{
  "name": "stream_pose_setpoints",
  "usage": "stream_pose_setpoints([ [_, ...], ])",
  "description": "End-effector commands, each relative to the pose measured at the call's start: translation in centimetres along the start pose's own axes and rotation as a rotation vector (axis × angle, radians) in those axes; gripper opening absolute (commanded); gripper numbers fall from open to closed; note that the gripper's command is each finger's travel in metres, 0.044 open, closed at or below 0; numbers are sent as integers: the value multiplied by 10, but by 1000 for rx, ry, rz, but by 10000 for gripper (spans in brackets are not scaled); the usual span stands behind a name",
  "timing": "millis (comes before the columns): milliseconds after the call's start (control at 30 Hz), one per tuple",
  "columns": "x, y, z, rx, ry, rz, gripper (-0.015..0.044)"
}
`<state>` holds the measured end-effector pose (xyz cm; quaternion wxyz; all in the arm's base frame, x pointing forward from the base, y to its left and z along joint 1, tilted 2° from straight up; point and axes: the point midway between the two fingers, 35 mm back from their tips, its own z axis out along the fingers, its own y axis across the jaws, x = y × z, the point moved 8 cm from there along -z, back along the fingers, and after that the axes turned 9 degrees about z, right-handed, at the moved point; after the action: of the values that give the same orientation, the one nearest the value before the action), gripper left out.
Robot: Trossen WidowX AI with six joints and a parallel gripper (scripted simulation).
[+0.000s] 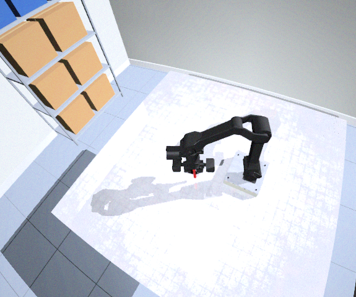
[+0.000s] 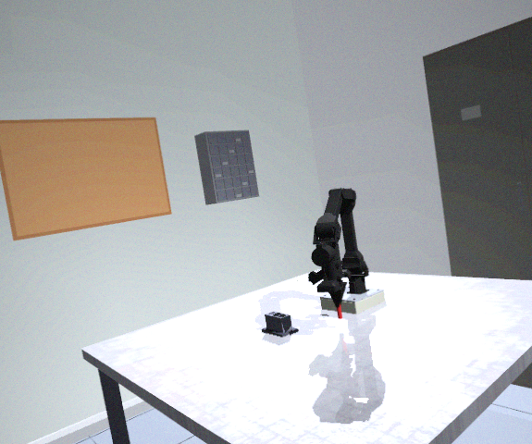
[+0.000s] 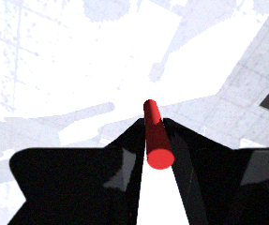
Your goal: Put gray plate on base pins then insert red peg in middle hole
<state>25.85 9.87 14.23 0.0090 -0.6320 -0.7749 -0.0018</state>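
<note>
My gripper (image 1: pixel 194 171) (image 2: pixel 338 305) (image 3: pixel 153 123) points down and is shut on the red peg (image 1: pixel 194 174) (image 2: pixel 340 312) (image 3: pixel 160 158). The peg is roughly upright between the fingertips, and its lower end is above the table, with a faint red reflection below it. The base and plate show as one small dark gray block (image 2: pixel 278 325) on a wider foot, left of the gripper in the exterior view. Holes show in its top, but plate and base are too small to tell apart. The arm hides them in the top view, and the wrist view does not show them.
The arm's pale mounting box (image 1: pixel 240 188) (image 2: pixel 370 302) stands behind the gripper in the exterior view, and to its right in the top view. The white table (image 1: pixel 203 242) (image 2: pixel 237 373) carries the arm's shadow and reflection. A shelf with cardboard boxes (image 1: pixel 44 81) stands beyond the table.
</note>
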Motion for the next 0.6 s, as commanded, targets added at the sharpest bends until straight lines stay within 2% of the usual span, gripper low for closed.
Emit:
stream_pose_setpoints([
  [0, 1, 2, -14, -10, 4, 2, 0],
  [367, 0, 3, -48, -10, 4, 2, 0],
  [400, 0, 2, -37, 0, 0, 5, 0],
  [567, -10, 7, -37, -13, 2, 53, 0],
])
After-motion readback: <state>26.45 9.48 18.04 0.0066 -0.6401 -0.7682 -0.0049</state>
